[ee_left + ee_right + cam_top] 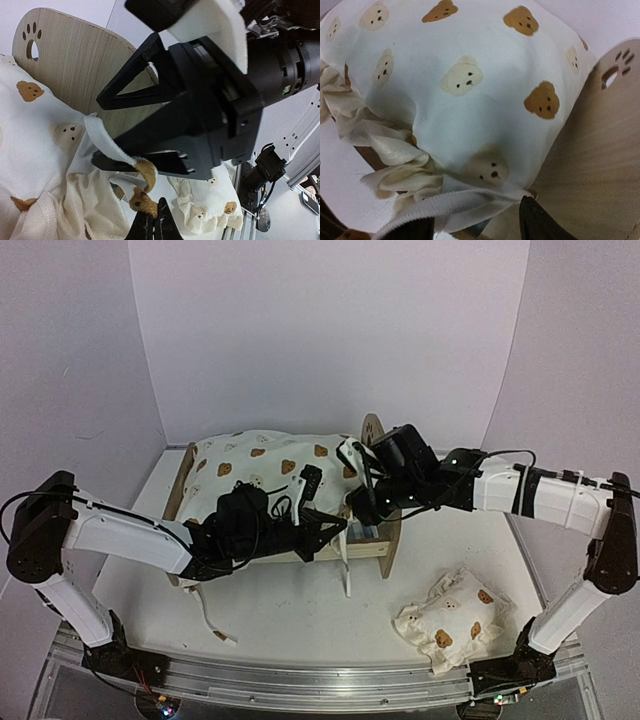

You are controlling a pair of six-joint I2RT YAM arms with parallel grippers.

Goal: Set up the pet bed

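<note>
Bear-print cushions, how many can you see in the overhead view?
2. The large ruffled cushion lies on the pet bed; the small pillow sits apart on the table, near right. Another could be hidden under the arms.

Soft, even light falls from above on my desk [300,610] (the walls [330,330] glow pale lilac), leaving only faint shadows. My right wrist picture is dimmer, hazy across the cushion [470,100]. In my left wrist picture the pet bed [75,65] is sharp; the nearest dark parts blur.
</note>
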